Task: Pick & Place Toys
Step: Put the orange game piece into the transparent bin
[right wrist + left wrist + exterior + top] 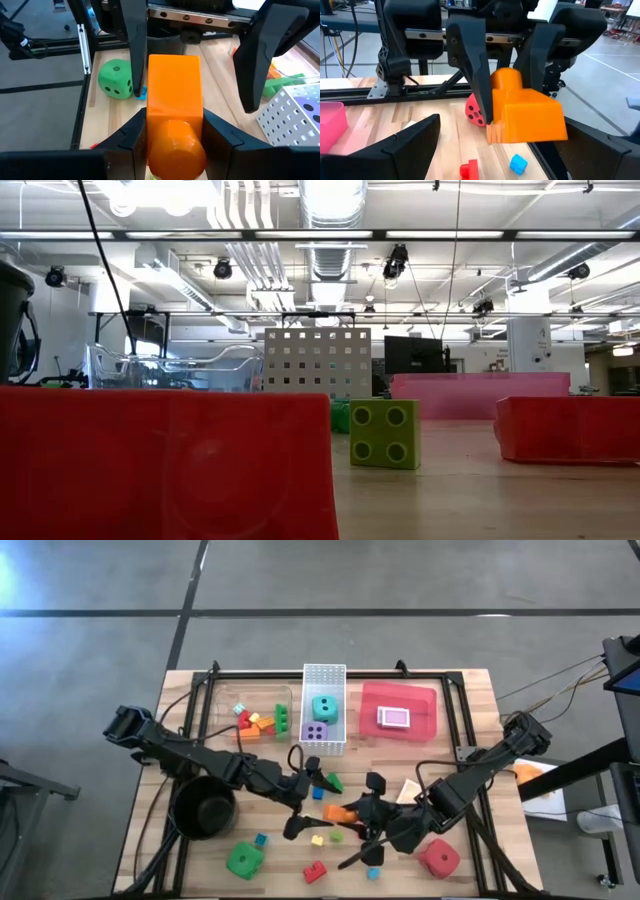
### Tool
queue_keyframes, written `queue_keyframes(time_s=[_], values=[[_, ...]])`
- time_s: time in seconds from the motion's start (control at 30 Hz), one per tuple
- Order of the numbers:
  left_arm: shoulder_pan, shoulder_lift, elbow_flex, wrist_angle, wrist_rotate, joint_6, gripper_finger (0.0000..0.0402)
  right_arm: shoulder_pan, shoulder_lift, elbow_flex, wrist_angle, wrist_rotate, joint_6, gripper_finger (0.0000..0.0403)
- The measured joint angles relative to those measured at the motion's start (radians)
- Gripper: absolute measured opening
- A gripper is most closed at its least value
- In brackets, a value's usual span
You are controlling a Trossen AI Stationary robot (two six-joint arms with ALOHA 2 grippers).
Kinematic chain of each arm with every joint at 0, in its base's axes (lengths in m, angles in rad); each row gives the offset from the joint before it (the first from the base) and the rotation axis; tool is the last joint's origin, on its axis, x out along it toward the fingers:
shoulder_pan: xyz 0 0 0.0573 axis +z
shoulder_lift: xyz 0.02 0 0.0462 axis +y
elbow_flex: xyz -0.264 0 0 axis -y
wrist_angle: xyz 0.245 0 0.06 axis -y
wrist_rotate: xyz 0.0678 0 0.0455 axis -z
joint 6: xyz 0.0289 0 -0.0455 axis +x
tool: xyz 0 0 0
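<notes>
An orange building brick (175,90) with a round stud hangs above the table's middle (338,812), and my right gripper (174,114) is shut on it. My left gripper (316,806) is open. Its fingers (136,55) stand on either side of the brick's far end. One of them is very close to the brick's side, and I cannot tell whether it touches. On the table lie a green die (244,860), a red die (440,858) and small loose bricks (315,872). My right gripper pinches the orange brick's stud end (172,135) between its two fingers (476,75), one on each long side. They slant down from the table's right. The brick is lifted clear of the table and reaches out past the fingertips toward my left gripper.
A white perforated basket (338,690) at the far middle holds a teal die and a purple die. Beside it are a red tray (425,700) with a card pack and a clear bin (225,700) of bricks. A black pot (205,808) stands near left.
</notes>
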Motion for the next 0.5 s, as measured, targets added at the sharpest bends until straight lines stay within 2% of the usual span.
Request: queue_keyframes(time_s=[0.3, 0.5], values=[[0.0, -0.001, 0.0, 0.025, 0.0, 0.0, 0.0368, -0.005, 0.011, 0.0, 0.002, 0.0, -0.003, 0.0125], [-0.001, -0.001, 0.0, 0.011, 0.001, -0.019, 0.0306, -0.008, 0.011, 0.0, 0.025, 0.006, -0.029, 0.0125]])
